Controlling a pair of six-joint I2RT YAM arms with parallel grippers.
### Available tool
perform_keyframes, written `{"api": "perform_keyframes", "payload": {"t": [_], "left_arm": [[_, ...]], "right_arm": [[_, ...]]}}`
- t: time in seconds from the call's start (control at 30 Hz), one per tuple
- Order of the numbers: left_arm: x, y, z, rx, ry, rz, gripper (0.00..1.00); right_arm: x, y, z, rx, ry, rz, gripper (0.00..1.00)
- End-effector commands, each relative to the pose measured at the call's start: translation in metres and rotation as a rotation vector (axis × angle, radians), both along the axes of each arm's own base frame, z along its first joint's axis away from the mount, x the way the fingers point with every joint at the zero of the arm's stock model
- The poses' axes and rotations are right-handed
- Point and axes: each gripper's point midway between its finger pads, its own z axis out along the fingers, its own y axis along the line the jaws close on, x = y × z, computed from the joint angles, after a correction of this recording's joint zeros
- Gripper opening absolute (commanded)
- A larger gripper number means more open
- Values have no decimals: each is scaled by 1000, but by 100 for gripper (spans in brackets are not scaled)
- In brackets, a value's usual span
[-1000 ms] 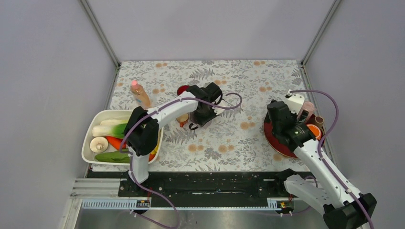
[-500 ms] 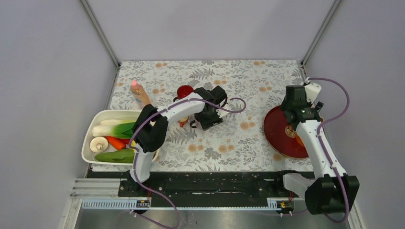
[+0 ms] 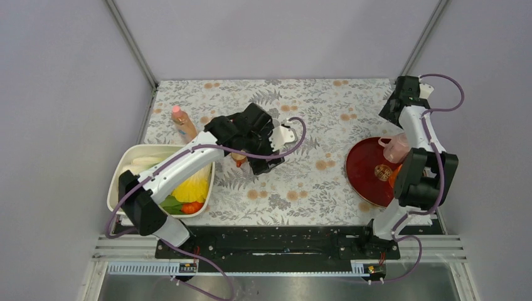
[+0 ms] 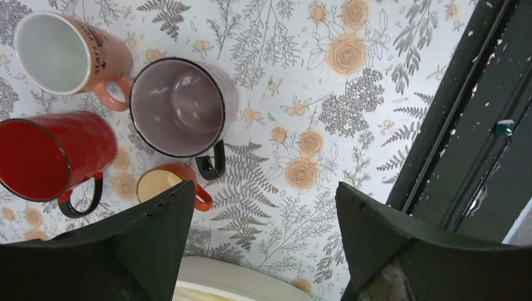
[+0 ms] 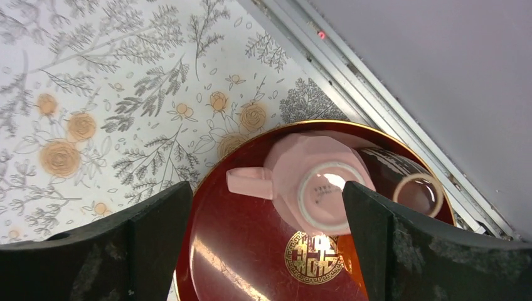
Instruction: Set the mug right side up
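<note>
Right jaws: spread wide and gripping nothing, hanging high over the far right side of the tabletop [image 5: 125, 94].
Pink mug [image 5: 317, 188]: there it is, bottom up on the red plate [image 5: 238, 251], below the gap between the right jaws and partly hidden by the right-hand one. Its foot ring faces up and its handle points toward the left-hand jaw in the wrist view.
Dark cup [image 5: 401, 179]: on the same plate, just beside the pink mug, on the right-hand jaw's side.
Left jaws: wide apart too and empty, up above a cluster of mugs.
Lilac mug [image 4: 179, 106]: mouth up, below the left jaws' gap, nearer the left-hand jaw.
Orange cup [image 4: 166, 185]: small one, right by that jaw's tip in the view.
Red mug [image 4: 56, 157] and peach mug [image 4: 63, 53]: out beyond that same jaw, mouths toward the camera.
White tub [image 4: 232, 290]: only its rim peeks in between the left jaws.
</note>
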Motion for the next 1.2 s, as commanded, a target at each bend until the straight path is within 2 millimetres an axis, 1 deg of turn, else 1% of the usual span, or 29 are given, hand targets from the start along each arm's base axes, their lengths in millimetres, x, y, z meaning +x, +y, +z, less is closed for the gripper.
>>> {"api": "perform_keyframes", "payload": {"t": [0.0, 0.1, 0.2, 0.27, 0.37, 0.47, 0.53, 0.63, 0.73, 0.87, 0.93, 0.97, 1.0, 1.07, 1.1, 1.17], "left_arm": [[-5, 10, -6, -23, -19, -25, 86], [-4, 15, -5, -53, -25, -14, 87], [-2, 17, -3, -69, -22, -5, 87], [0, 18, 1, -78, -26, 0, 87], [0, 17, 6, -92, -33, -4, 87], [0, 17, 12, -106, -45, -7, 88], [-2, 18, 16, -114, -51, -11, 88], [-5, 17, 18, -126, -48, -22, 88], [-6, 16, 18, -133, -44, -30, 88], [-8, 16, 17, -133, -39, -33, 88], [-9, 16, 17, -136, -36, -39, 88], [-10, 16, 17, -139, -35, -40, 88], [-11, 15, 17, -141, -32, -45, 88], [-11, 14, 17, -144, -32, -50, 88], [-11, 14, 17, -145, -32, -51, 88], [-11, 13, 16, -145, -26, -53, 88]], "right_arm": [[9, -3, -11, 29, 68, 37, 99], [6, -3, -21, 28, 102, 50, 96], [-1, 2, -29, 46, 126, 75, 91], [-4, 11, -33, 80, 124, 109, 88], [-9, 29, -39, 152, 102, 169, 82], [-17, 43, -40, 204, 80, 208, 80], [-25, 47, -40, 215, 77, 220, 80], [-33, 49, -33, 206, 61, 224, 81], [-37, 50, -19, 192, 30, 234, 83], [-47, 38, 2, 127, 14, 180, 89], [-53, 29, 14, 80, -13, 125, 88], [-56, 24, 22, 45, -33, 94, 85], [-56, 22, 29, 14, -59, 85, 82], [-47, 27, 38, -43, -91, 140, 79], [-40, 32, 40, -85, -75, 213, 80], [-22, 45, 36, -104, -27, 402, 85]]}}
